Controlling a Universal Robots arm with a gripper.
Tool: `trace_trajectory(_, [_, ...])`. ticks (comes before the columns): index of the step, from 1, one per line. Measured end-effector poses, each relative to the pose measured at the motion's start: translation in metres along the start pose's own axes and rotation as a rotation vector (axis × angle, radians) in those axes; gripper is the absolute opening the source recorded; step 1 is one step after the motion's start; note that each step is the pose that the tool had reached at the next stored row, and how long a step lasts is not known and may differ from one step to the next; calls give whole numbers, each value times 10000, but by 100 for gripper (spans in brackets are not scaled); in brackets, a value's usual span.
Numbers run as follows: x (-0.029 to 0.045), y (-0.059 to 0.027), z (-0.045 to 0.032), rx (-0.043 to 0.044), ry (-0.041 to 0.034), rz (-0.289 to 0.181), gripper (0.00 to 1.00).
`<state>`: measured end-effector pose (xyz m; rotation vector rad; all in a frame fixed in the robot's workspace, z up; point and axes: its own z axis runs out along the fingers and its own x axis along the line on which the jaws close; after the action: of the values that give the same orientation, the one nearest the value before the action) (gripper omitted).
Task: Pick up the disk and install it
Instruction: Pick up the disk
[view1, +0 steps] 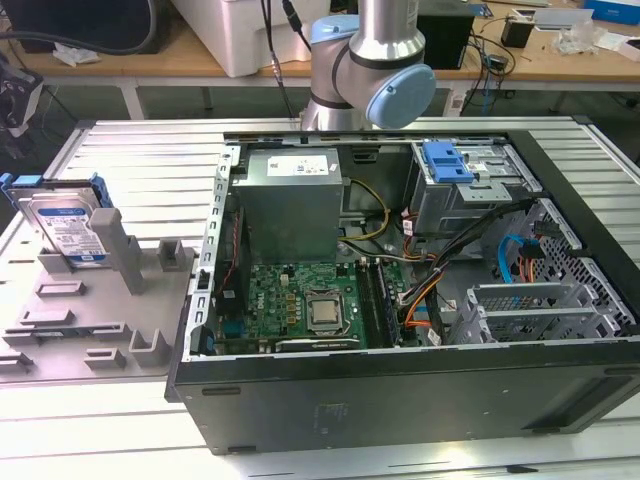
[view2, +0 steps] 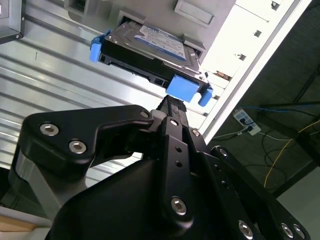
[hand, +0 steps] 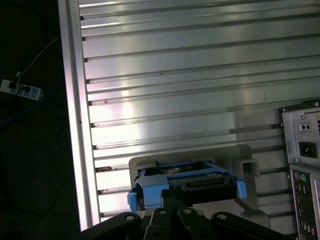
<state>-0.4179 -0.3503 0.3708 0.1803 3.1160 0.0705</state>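
The disk (view1: 68, 228), stood on edge in the grey holder (view1: 130, 262) beside the computer case (view1: 400, 385), could be tipped or jammed if met off-centre by the gripper (view2: 171, 106), seemingly just at its blue frame, the jaws being closed.

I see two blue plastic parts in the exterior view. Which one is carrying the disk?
The blue frame at the exterior view's left, edging the disk. The other, a bracket, sits atop the drive cage inside the case.

The exterior view's top edge cuts off the arm (view1: 372, 55), and the stand (view1: 100, 300) hides the disk's (view1: 68, 225) bottom edge. In the first wrist view the gripper (hand: 177, 197) covers the disk's near side.
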Motion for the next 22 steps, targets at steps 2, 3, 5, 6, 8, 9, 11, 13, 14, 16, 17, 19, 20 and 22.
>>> trace_trajectory(2, [-7, 1, 1, 3, 32, 1, 11])
trace_trajectory(3, [-23, 2, 1, 12, 99, 6, 11])
trace_trajectory(5, [-61, 7, 2, 43, 369, 21, 11])
trace_trajectory(6, [-61, 7, 2, 52, 439, 27, 11])
trace_trajectory(8, [-62, 7, 1, 52, 450, 26, 11])
trace_trajectory(9, [-63, 7, 1, 53, 453, 25, 11])
trace_trajectory(11, [-63, 7, 2, 54, 468, -9, 11])
trace_trajectory(13, [-63, 8, 2, 58, 490, -113, 11])
trace_trajectory(14, [-63, 8, 2, 59, 501, -186, 11])
trace_trajectory(16, [-63, 8, 1, 62, 519, -439, 11])
trace_trajectory(17, [-63, 8, 2, 62, 522, -531, 11])
trace_trajectory(19, [-63, 8, 2, 63, 529, -699, 11])
trace_trajectory(20, [-63, 8, 2, 64, 534, -807, 11])
trace_trajectory(22, [-64, 8, 3, 66, 543, -1011, 11])
